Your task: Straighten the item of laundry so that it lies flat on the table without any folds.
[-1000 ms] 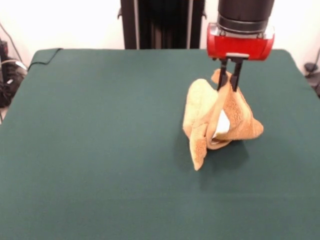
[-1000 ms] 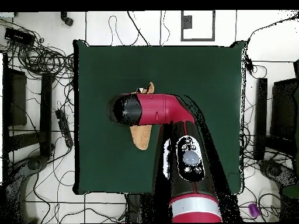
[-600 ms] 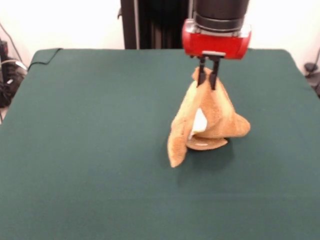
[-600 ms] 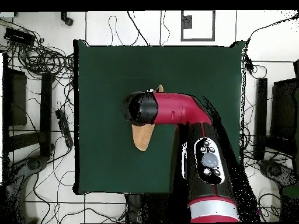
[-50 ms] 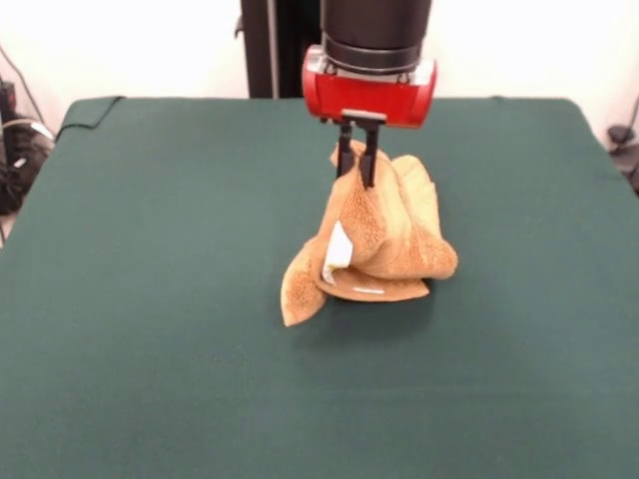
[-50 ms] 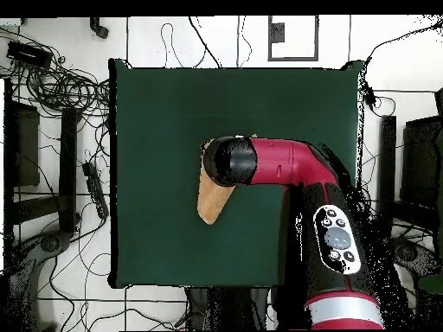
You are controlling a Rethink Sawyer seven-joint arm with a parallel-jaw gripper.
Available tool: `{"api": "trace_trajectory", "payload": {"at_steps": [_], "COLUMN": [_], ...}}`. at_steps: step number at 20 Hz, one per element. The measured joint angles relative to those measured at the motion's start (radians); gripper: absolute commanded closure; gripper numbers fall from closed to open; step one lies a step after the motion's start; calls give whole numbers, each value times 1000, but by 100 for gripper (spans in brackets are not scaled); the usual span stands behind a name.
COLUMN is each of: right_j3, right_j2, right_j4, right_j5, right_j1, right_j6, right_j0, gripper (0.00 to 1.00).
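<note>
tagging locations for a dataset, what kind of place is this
Probably a robotics lab: a red arm's gripper pinches a towel over a green-clothed table, with cables strewn across the floor.

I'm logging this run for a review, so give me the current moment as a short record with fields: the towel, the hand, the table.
towel: orange-tan towel, bunched and folded, upper part lifted, lower folds and one corner resting on the table
label: small white label showing on the side toward the camera
hand: hand shut on the towel's top, arm coming down from above
table: green table, towel a little past its middle in the front view
task state: not flat yet
</note>
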Motion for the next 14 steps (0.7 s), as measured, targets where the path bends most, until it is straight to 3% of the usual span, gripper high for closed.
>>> {"api": "trace_trajectory", "payload": {"at_steps": [14], "right_j3": [5], "right_j2": [10], "right_j4": [-4], "right_j5": [102], "right_j1": [-49], "right_j6": [0], "right_j0": [40], "gripper": [100]}}
